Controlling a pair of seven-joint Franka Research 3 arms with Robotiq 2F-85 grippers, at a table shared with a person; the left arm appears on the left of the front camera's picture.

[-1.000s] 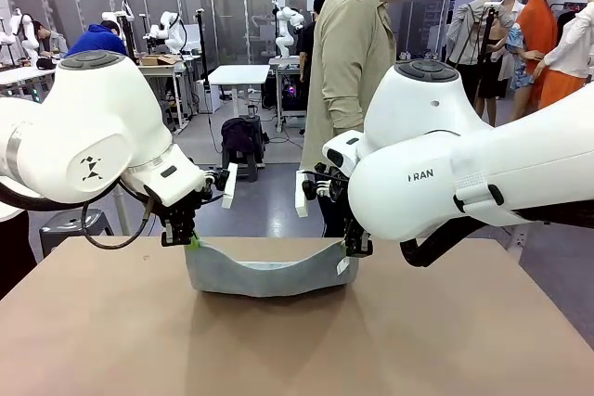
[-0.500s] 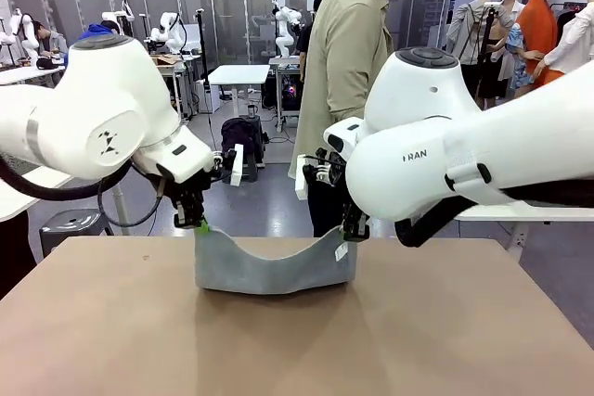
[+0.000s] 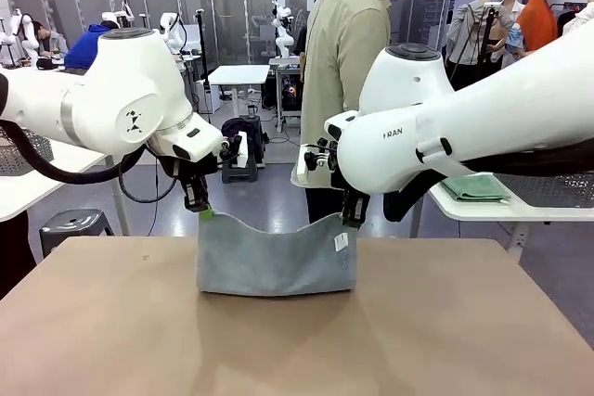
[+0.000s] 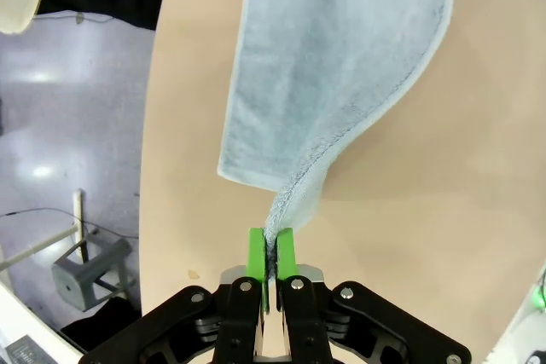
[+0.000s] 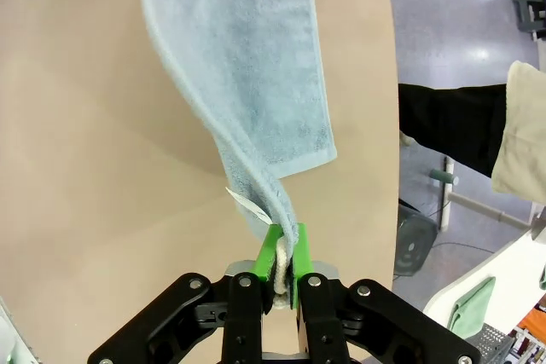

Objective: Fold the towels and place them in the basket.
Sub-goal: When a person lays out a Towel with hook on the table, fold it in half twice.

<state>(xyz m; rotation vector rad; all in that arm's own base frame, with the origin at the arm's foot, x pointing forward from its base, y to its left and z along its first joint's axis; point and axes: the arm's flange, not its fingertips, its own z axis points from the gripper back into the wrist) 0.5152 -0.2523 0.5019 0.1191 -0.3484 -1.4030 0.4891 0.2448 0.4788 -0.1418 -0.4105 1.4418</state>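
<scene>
Two top corners of one pale blue-grey terry-cloth towel [image 3: 277, 261] are pinched, one in each tool. The left gripper [image 3: 202, 210] is clamped on the corner at its side, green pads pressed tight on the hem. The right gripper [image 3: 354, 221] is clamped on the opposite corner, just above a small white label [image 3: 341, 241]. The towel hangs between them like a curtain, sagging slightly in the middle, its lower edge resting on the brown wooden table [image 3: 278, 350].

To fold well, I judge both arms should carry the top edge across together at equal height. The cloth needs to be taut enough to lose the sag and land squarely over the bottom edge before release; uneven travel would skew the fold.

Count: one towel, two grippers, one person in a beige shirt [image 3: 348, 53] behind the table, and one folded green cloth [image 3: 473, 187] on a white side table [image 3: 483, 208].
</scene>
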